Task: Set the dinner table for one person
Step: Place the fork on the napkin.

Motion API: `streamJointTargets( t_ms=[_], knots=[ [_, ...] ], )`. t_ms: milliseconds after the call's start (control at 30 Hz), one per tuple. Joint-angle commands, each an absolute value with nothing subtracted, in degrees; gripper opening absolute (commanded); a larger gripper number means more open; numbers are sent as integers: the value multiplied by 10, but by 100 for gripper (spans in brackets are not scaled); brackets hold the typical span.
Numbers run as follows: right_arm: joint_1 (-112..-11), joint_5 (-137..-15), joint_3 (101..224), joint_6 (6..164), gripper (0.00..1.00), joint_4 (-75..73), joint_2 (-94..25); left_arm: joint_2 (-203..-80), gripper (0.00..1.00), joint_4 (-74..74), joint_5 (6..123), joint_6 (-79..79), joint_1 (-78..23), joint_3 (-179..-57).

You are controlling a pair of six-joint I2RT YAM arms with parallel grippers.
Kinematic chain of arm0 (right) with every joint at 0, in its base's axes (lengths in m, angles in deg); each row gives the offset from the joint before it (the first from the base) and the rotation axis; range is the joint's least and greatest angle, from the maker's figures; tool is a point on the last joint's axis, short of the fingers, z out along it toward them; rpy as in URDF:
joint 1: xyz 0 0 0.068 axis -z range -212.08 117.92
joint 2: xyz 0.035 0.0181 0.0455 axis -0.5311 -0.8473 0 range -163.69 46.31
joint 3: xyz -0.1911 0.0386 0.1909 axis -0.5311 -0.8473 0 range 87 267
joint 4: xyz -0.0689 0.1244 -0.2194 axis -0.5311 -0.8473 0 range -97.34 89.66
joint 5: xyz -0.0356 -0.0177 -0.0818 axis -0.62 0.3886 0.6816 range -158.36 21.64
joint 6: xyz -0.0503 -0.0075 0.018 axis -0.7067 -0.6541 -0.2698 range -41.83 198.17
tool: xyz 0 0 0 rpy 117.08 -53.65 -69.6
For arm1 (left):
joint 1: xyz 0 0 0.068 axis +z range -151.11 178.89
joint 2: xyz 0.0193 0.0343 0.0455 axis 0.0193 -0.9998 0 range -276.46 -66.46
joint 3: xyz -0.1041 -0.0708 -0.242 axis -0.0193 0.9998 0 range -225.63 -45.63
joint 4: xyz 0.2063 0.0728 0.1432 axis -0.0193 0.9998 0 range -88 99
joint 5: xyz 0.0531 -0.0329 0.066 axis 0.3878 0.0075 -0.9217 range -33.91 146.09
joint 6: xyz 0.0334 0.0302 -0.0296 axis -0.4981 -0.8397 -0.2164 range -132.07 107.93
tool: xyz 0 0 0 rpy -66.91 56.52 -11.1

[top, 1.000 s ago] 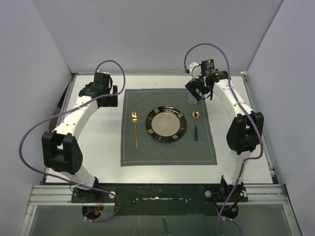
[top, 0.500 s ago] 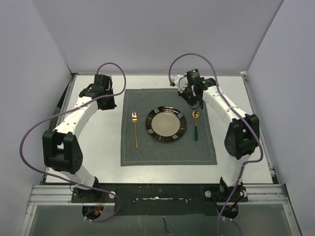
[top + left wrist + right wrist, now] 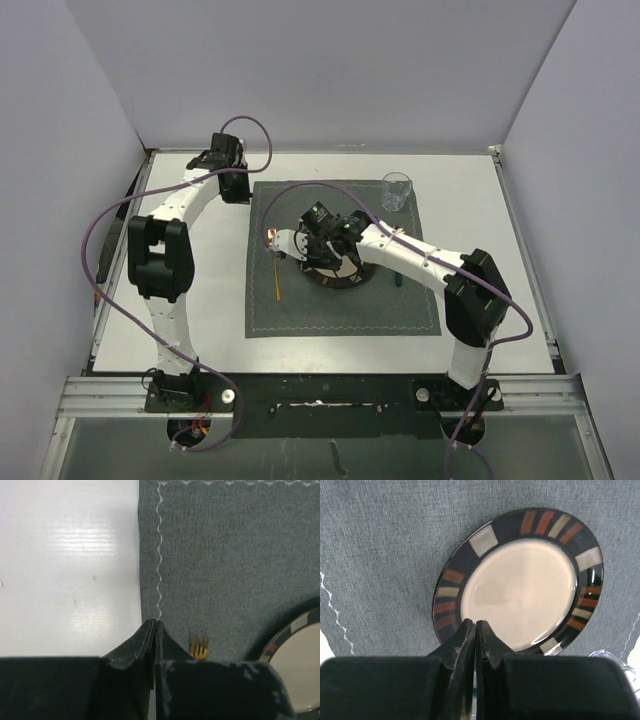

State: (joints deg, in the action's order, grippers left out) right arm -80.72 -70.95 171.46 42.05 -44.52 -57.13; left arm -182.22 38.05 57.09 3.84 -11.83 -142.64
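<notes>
— So what changed in the last second?

— Both pincers snapped shut. The right gripper (image 3: 475,630) had stood spread wide by the glass (image 3: 396,190). Now its fingers are pressed together on nothing, and the arm has swung in over the plate (image 3: 520,590).

— And the glass?

— Upright and alone on the far right corner of the placemat (image 3: 340,310), well apart from both arms.

— The left one?

— The left gripper (image 3: 154,627) is likewise closed and empty. It hangs over the placemat's left edge, near its far left corner, and the tines of the fork (image 3: 277,280) just show beside it.

— Where does that leave the dinner table (image 3: 480,230)?

— Its white top carries the placemat at the middle, with the plate in the centre, the fork left of the plate and the glass at the far right. I'd judge the glass wasn't the last piece. Even with both arms off the things, the setting looks unfinished.
</notes>
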Motion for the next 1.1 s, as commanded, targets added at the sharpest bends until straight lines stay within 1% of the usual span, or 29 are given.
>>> streamJointTargets(
  t_ms=[0,100,267,400,667,900,1067],
  knots=[
    [-838,-715,1709,406,0,-390,-576,-1893,0,394,597,11,-100,-1520],
    [-876,-712,1703,405,0,-370,-600,-1919,0,410,586,8,-99,-1547],
    [-910,-703,1716,395,0,-337,-651,-1930,0,403,587,20,-96,-1541],
    [-908,-717,1746,402,0,-330,-685,-1923,0,395,591,20,-95,-1526],
    [-888,-738,1763,406,0,-310,-719,-1888,0,375,602,30,-95,-1496],
    [-886,-753,1834,411,0,-327,-767,-1836,0,361,595,35,-94,-1455],
    [-887,-763,1844,417,0,-331,-780,-1806,0,358,599,35,-87,-1435]
  ],
)
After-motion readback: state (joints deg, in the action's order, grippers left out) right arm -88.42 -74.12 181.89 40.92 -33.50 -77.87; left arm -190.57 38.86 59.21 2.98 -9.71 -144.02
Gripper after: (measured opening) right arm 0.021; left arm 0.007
